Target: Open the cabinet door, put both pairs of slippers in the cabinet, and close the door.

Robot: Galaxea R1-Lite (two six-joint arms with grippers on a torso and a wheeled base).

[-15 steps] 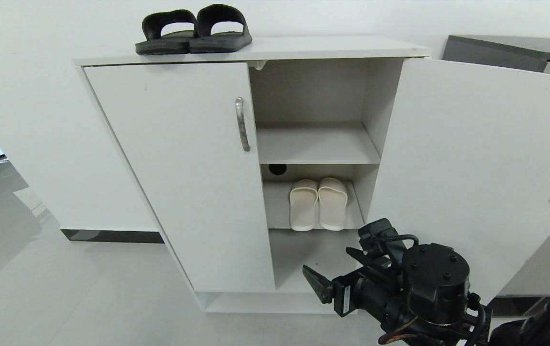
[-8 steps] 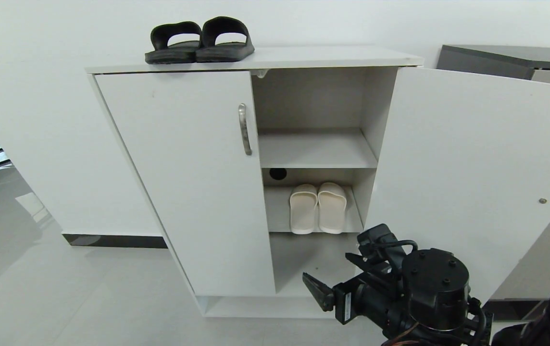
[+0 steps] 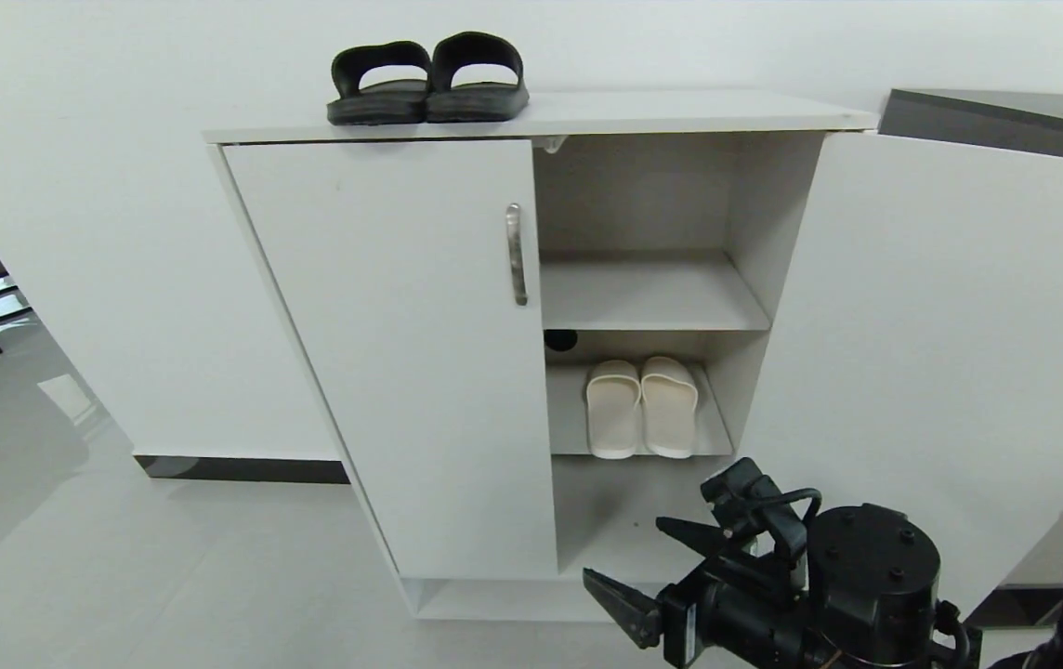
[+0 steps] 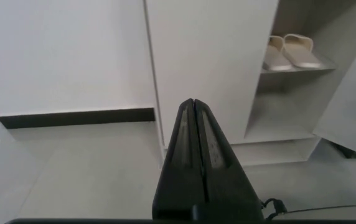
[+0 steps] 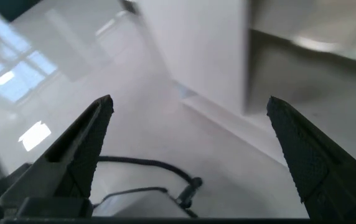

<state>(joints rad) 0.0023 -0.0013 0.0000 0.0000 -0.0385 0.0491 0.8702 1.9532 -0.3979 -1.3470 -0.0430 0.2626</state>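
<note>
A white cabinet [image 3: 531,110] stands against the wall, its left door [image 3: 411,353] shut and its right door [image 3: 940,372] swung wide open. A pair of black slippers [image 3: 429,79] sits on the cabinet top at the left. A pair of white slippers [image 3: 641,407] lies side by side on the middle shelf, also seen in the left wrist view as white slippers [image 4: 290,53]. My right gripper [image 3: 624,553] hangs open and holds nothing, low in front of the open compartment; the right wrist view shows this gripper [image 5: 187,106] spread over the floor. My left gripper [image 4: 193,109] is shut and holds nothing, low before the closed door.
The closed door carries a metal handle [image 3: 516,253]. The top shelf [image 3: 652,293] and the bottom compartment [image 3: 615,534] are bare. A grey piece of furniture [image 3: 1005,111] stands behind the open door. Grey tiled floor [image 3: 123,576] spreads to the left.
The head camera has shifted, so the cabinet sits farther right in the picture. Both slipper pairs stay where they were. The right gripper remains open, a little lower.
</note>
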